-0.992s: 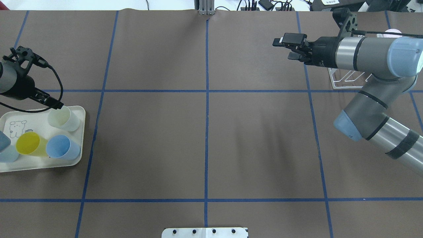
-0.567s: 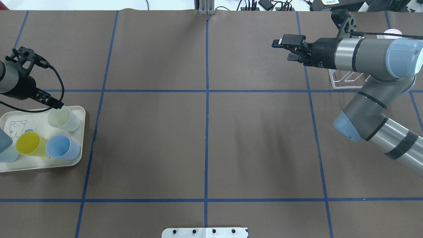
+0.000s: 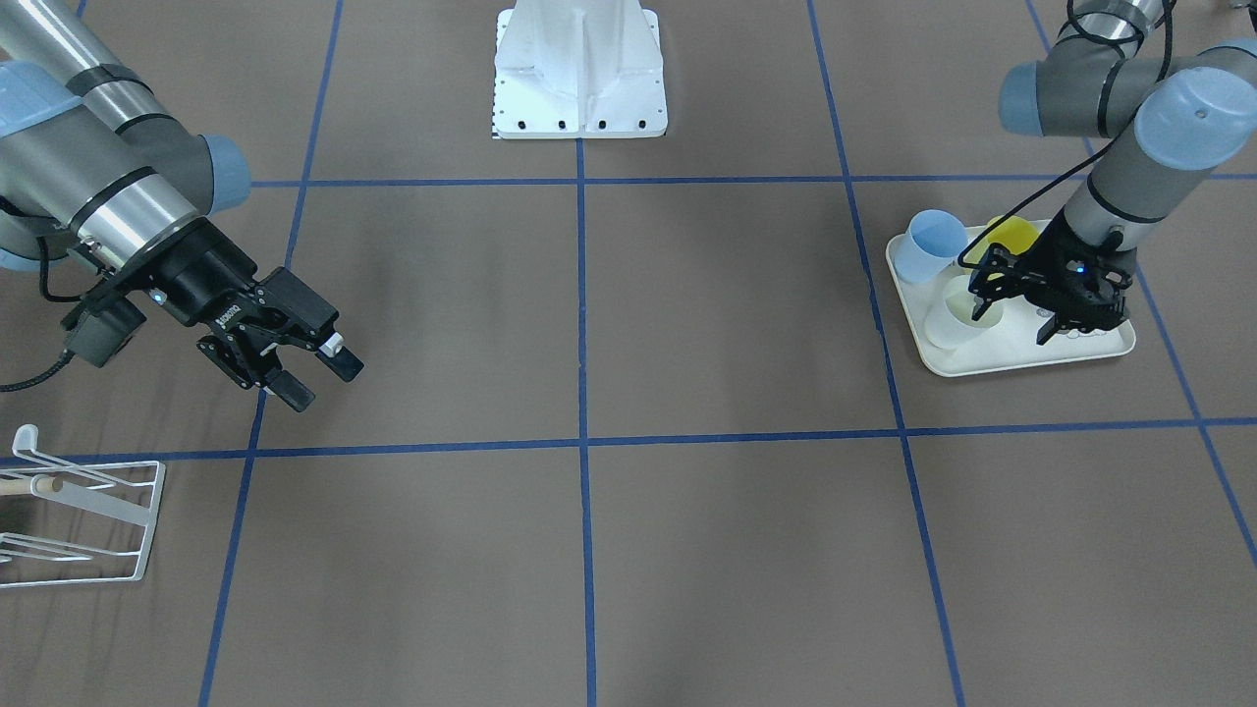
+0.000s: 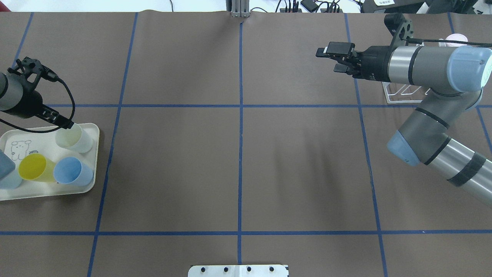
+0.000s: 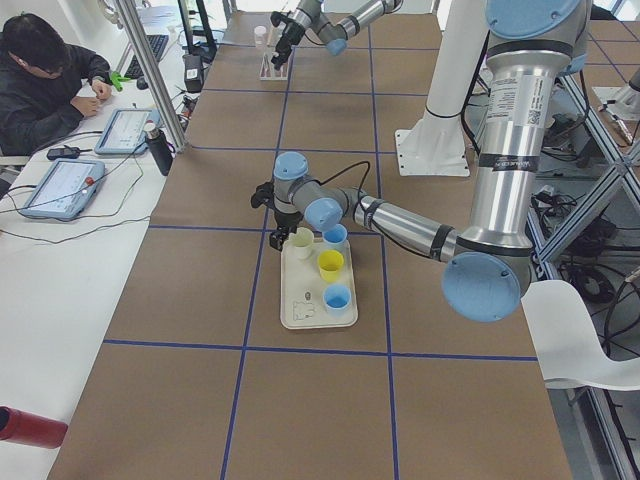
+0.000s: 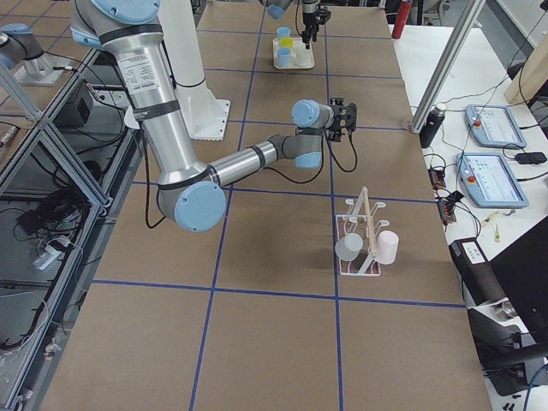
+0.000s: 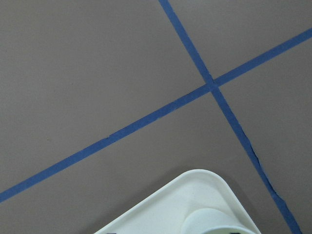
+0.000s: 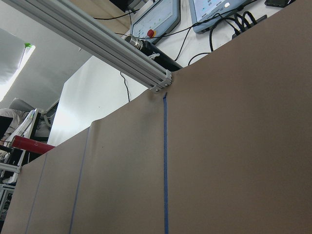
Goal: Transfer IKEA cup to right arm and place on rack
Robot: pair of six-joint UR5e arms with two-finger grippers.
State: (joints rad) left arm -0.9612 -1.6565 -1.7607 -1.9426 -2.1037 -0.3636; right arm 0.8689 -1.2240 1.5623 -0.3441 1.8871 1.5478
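Observation:
A cream cup (image 4: 73, 138) stands upright at the far right corner of the rabbit-print tray (image 4: 50, 192). My left gripper (image 4: 68, 124) is open at the cup's far rim. In the front view the gripper (image 3: 1011, 319) has one finger (image 3: 978, 302) over the cup's (image 3: 955, 316) mouth and the other outside it. The left wrist view shows only the tray corner and the cup's rim (image 7: 214, 222). My right gripper (image 4: 332, 58) is open and empty, hovering to the left of the white wire rack (image 4: 399, 97), which the right arm partly hides.
A yellow cup (image 4: 34, 167), a blue cup (image 4: 72, 172) and a pale blue cup (image 4: 7, 177) also stand on the tray. The rack (image 6: 364, 235) holds a grey cup (image 6: 349, 248) and a pink cup (image 6: 387, 247). The robot's white base (image 3: 579, 69) stands at the middle of the table's near edge.
My left wrist has swung slightly right and nearer while its fingertips stay at the cream cup's rim. My right gripper has barely moved.

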